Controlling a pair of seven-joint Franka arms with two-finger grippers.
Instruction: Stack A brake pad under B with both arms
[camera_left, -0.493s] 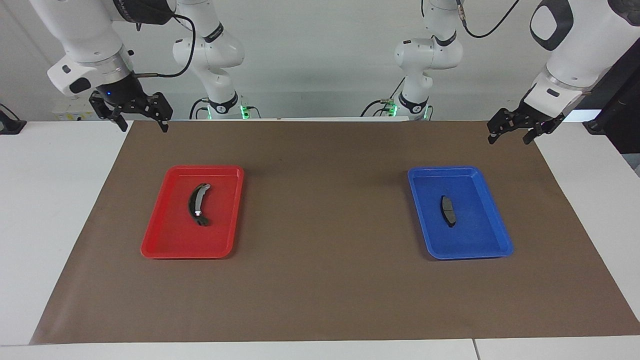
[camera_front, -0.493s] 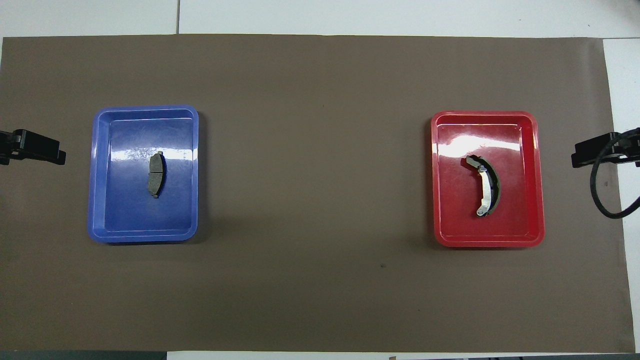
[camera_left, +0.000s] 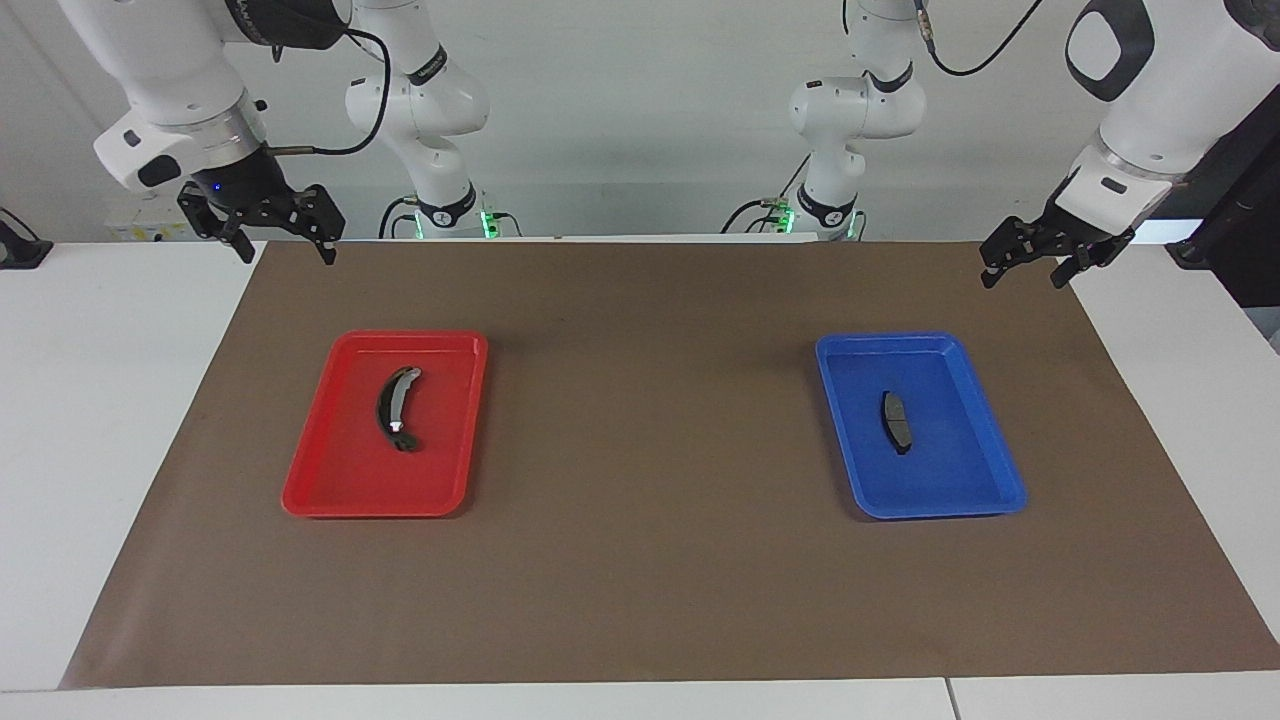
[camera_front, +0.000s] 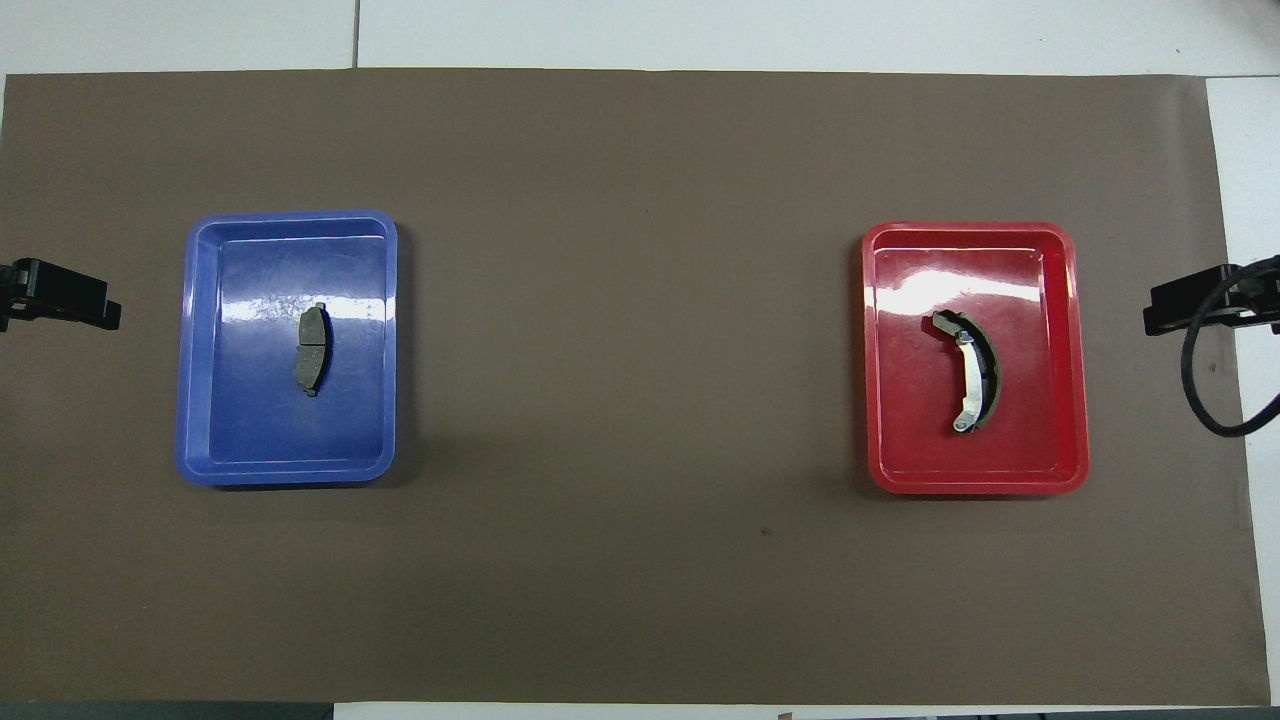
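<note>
The short dark brake pad A (camera_left: 895, 420) lies in a blue tray (camera_left: 985, 495) toward the left arm's end of the table; it also shows in the overhead view (camera_front: 311, 348). The long crescent piece B (camera_left: 395, 408) with its silver strip lies in a red tray (camera_left: 315, 495) toward the right arm's end, and shows in the overhead view too (camera_front: 972, 372). My left gripper (camera_left: 1019, 279) hangs open and empty over the mat's edge, apart from the blue tray. My right gripper (camera_left: 288, 255) hangs open and empty over the mat's edge, apart from the red tray.
A brown mat (camera_left: 640, 560) covers most of the white table. The blue tray (camera_front: 205, 465) and the red tray (camera_front: 1075, 480) sit well apart on it. A black cable (camera_front: 1195, 385) loops from the right gripper (camera_front: 1165, 312). The left gripper (camera_front: 100, 308) shows at the overhead view's edge.
My left gripper has drifted slightly outward, away from the blue tray. The right gripper, both trays and both parts have not moved.
</note>
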